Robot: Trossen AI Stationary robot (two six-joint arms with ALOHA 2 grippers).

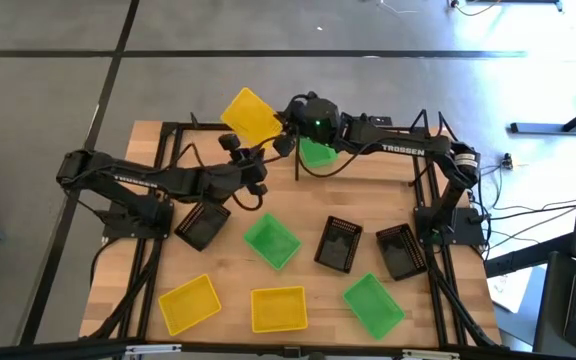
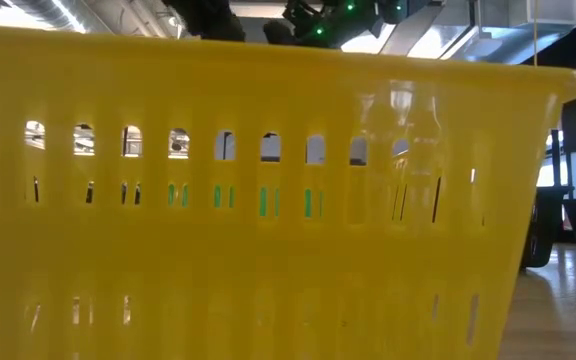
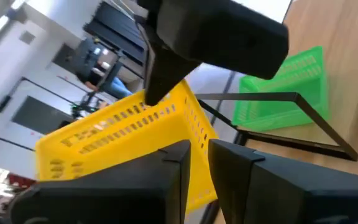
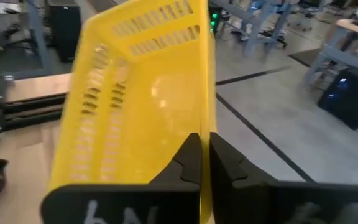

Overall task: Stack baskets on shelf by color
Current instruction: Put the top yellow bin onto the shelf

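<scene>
A yellow basket (image 1: 251,113) is up in the air over the table's far side, tilted. My right gripper (image 1: 288,124) is shut on it at the basket's right. My left gripper (image 1: 231,139) sits at its near-left edge, fingers almost together. A green basket (image 1: 316,153) lies on the shelf (image 1: 415,165), partly under my right arm; it also shows in the left wrist view (image 3: 284,93), behind a black rail (image 3: 278,97). Two yellow, two green and three black baskets lie flat on the tabletop. My right gripper pinches a side wall of the yellow basket (image 4: 206,106) between its two fingers, one inside and one outside. The basket is lifted clear and stands tilted beyond the fingers. My left gripper has nothing between its fingers (image 3: 166,171).
On the tabletop lie black baskets (image 1: 203,222) (image 1: 338,243) (image 1: 403,250), green ones (image 1: 271,240) (image 1: 373,305) and yellow ones (image 1: 190,303) (image 1: 279,308). The near yellow basket (image 2: 268,200) fills the low view. Black frame rails run along both table sides.
</scene>
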